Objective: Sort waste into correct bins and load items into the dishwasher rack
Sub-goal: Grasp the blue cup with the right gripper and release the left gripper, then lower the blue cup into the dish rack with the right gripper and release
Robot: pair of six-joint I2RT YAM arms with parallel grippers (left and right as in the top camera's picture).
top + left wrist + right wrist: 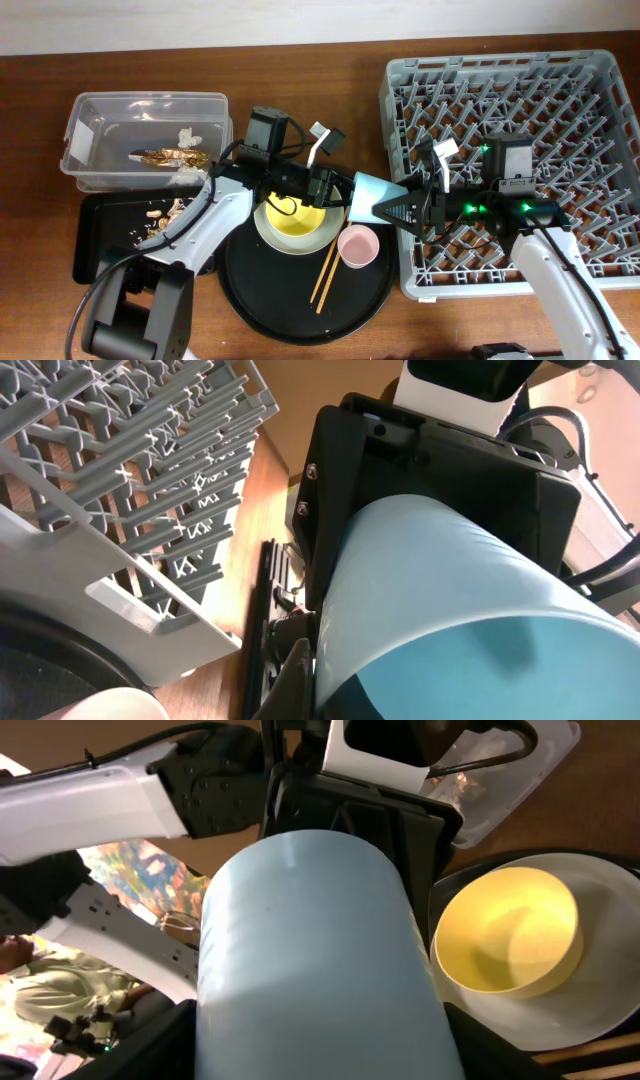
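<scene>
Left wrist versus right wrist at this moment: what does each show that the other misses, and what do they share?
Only the left wrist view shows the grey dishwasher rack, with a strip of the wooden table beside it. Only the right wrist view shows the yellow bowl sitting inside the pale wide bowl, the clear tub beyond them, and the chopsticks at the lower right edge. Both show the blue cup very close up, filling much of the frame.
</scene>
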